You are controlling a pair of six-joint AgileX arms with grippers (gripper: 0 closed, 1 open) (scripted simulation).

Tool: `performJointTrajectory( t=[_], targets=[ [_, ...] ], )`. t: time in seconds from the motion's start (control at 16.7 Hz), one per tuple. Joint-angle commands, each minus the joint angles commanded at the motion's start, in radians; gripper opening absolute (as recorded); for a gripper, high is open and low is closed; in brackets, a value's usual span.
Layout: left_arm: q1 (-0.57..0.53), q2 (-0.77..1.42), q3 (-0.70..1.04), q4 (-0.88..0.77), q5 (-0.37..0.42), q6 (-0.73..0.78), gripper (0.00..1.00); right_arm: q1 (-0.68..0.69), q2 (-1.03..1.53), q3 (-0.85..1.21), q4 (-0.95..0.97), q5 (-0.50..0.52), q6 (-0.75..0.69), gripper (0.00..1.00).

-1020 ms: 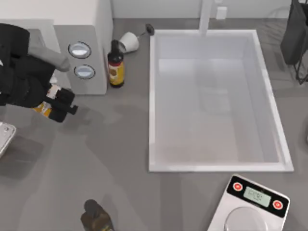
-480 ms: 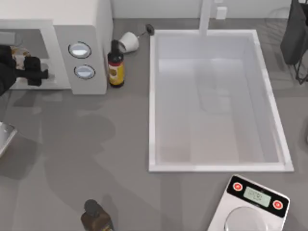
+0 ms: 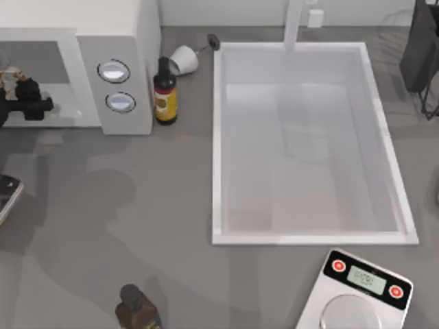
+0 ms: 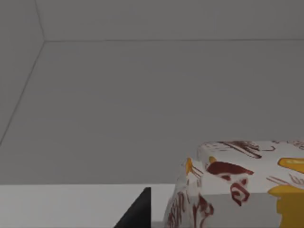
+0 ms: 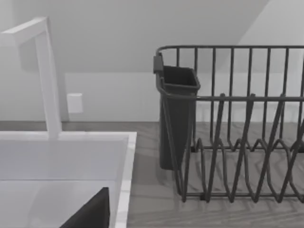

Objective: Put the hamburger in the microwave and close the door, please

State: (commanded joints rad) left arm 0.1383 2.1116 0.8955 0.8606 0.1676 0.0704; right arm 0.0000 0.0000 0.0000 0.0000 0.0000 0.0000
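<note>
The white microwave [image 3: 130, 41] stands at the table's back left, its cavity facing the front and its two silver dials on the right panel. My left gripper [image 3: 24, 103] is at the cavity mouth, shut on the hamburger [image 4: 242, 185], a white paper bundle with yellow and red prints. In the left wrist view the hamburger hangs before the grey inner walls. A corner of the door [image 3: 5, 195] shows at the left edge, swung open. A dark part of my right gripper [image 5: 88, 213] shows in the right wrist view.
A white sink [image 3: 218, 137] with a faucet [image 3: 293, 24] takes the middle and right. A brown bottle [image 3: 164, 92] and a white cup [image 3: 184, 59] stand beside the microwave. Another bottle [image 3: 137, 312], a silver scale [image 3: 360, 291] and a dark dish rack [image 5: 237, 142] are around.
My left gripper has carried the hamburger from in front of the dials back and left into the cavity mouth. The door's corner has stayed in place at the left edge.
</note>
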Motion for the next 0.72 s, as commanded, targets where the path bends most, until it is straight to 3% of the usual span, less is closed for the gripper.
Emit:
performJointTrajectory(
  t=[0.36,0.72],
  targets=[
    [-0.013,0.047,0.073,-0.033,-0.001,0.002,0.00,0.000,0.000,0.000,0.000,0.000,0.000,1.00],
    [-0.033,0.244,0.435,-0.172,-0.018,-0.007,0.00,0.000,0.000,0.000,0.000,0.000,0.000,1.00]
  ],
)
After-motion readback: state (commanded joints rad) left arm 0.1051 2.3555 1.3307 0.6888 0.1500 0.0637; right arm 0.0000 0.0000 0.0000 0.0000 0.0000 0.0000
